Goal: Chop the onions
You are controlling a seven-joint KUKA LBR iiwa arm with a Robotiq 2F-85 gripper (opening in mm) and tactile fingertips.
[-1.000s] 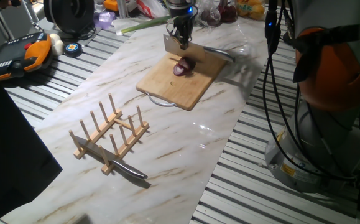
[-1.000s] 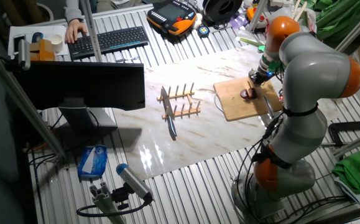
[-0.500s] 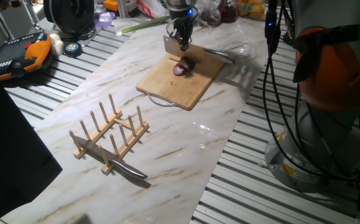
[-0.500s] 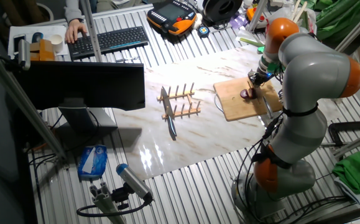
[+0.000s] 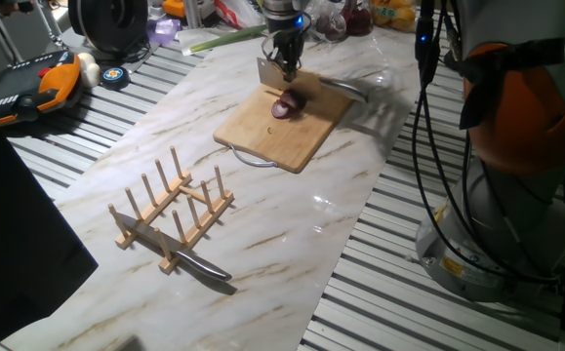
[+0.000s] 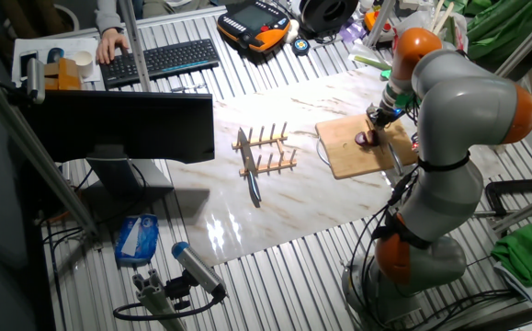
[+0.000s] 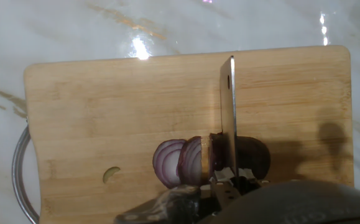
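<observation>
A: Listing item one: onion (image 7: 212, 160), on the board (image 7: 105, 106), near edge in the hand view, right of centre. Two slices fallen to the left; the uncut part, dark and rounded, lies right of the blade.

B: Item two?

A: Cleaver (image 7: 228, 118), held in the gripper (image 5: 284, 54), fingers clamped on the top edge of its blade. Blade upright, edge down, running near to far across the board and seated in the onion.

B: Relation of the two?

A: Onion directly under the gripper. Its long axis runs left to right, square to the blade. Remaining bulb to the blade's right, so my judgement is that the next cut steps right.

B: Other entries?

A: Rack (image 5: 170, 210) and a knife (image 5: 196, 260), well apart from the board, on the table (image 5: 292, 224).
</observation>
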